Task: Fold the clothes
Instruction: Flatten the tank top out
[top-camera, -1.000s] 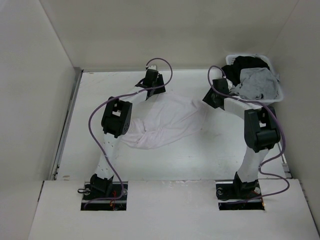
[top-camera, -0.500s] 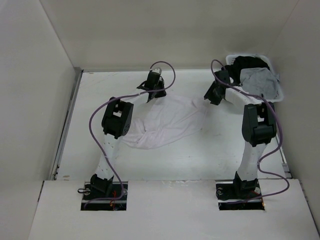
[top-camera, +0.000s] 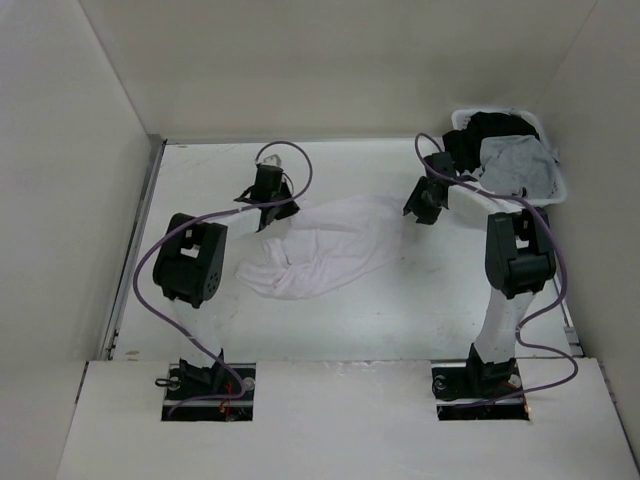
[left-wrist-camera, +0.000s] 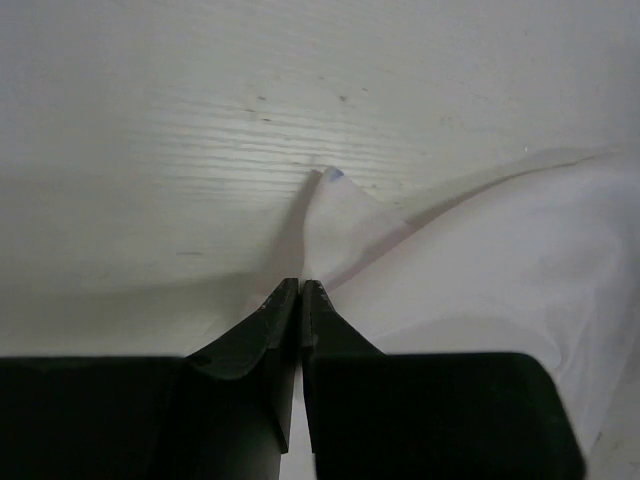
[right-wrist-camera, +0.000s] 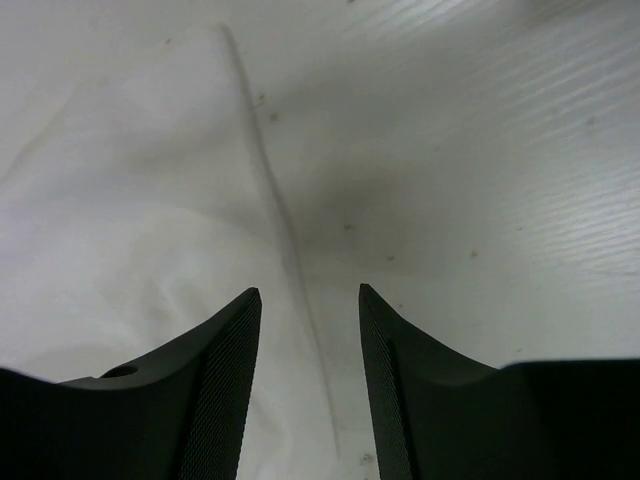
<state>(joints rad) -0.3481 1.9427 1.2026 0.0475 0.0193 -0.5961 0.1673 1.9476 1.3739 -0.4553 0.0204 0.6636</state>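
Open table (top-camera: 380, 310) surrounds the tank top (top-camera: 325, 245); a laundry basket (top-camera: 545, 200) blocks the far-right corner.

The top external camera looks down from above and behind the arm bases, seeing the whole table (top-camera: 400, 300) from afar. Wrist cameras sit close behind the left gripper (left-wrist-camera: 301, 290) and right gripper (right-wrist-camera: 310, 300), facing the tabletop. All three show the white tank top (top-camera: 330, 240).

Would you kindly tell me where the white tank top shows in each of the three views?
Top external: white tank top crumpled at centre.
Left wrist: right side, corner pinched by the left gripper.
Right wrist: left half, edge running under the open right gripper.
Shared landmark: the white table.
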